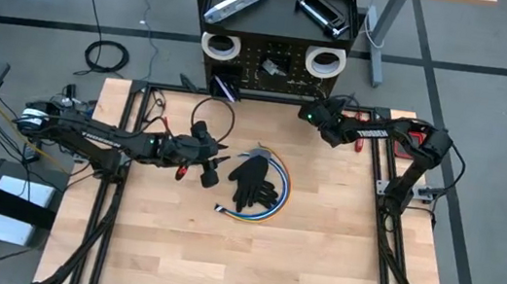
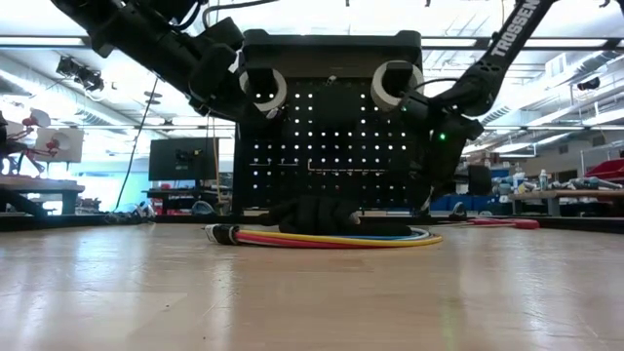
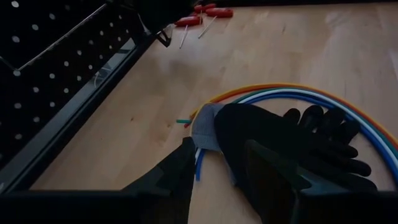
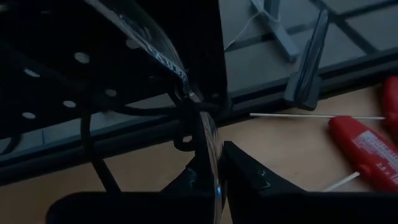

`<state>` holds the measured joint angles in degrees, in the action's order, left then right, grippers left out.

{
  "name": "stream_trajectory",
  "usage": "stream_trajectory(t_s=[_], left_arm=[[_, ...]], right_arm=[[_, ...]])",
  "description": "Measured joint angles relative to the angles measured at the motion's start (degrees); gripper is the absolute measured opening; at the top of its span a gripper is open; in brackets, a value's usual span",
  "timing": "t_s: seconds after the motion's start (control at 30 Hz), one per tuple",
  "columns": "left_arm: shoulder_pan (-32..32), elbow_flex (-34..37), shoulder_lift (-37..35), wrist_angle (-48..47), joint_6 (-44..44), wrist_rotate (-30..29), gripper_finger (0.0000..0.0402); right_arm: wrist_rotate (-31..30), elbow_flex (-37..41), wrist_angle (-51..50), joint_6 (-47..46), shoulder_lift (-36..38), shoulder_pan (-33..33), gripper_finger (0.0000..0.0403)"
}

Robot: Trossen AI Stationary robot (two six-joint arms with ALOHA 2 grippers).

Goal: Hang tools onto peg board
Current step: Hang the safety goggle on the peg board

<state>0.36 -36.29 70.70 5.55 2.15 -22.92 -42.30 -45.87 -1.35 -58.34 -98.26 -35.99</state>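
The right gripper (image 4: 208, 171) pinches a clear, thin-edged piece (image 4: 158, 46) just beside the peg board (image 1: 274, 61); the left gripper (image 3: 227, 171), part-open and empty, hovers over a black glove (image 1: 253, 183).

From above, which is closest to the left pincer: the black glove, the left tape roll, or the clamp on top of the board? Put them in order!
Starting from the left pincer:
1. Black glove, right beside the pincer on the coloured cables in the middle of the table.
2. Left tape roll, on the board's left side.
3. Clamp, on the board's top tray, right side.
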Motion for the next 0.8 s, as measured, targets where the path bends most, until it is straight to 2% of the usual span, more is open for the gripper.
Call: stream_trajectory(t_s=[0.33,0.6,0.8], left_arm=[[0.00,0.00,-1.01,-1.88,0.39,-0.02,0.0147],[0.01,-0.07,-10.52,-9.80,2.16,-1.29,0.0147],[0.02,-0.06,-16.41,-20.73,8.20,-6.64,0.0147]], right_arm=[[1.97,-0.02,-0.37,0.36,0.00,-0.83,0.0049],[4.66,-0.11,-9.75,2.66,0.03,-1.61,0.0129],[5.97,-0.11,-14.35,9.24,2.65,-0.41,0.0192]])
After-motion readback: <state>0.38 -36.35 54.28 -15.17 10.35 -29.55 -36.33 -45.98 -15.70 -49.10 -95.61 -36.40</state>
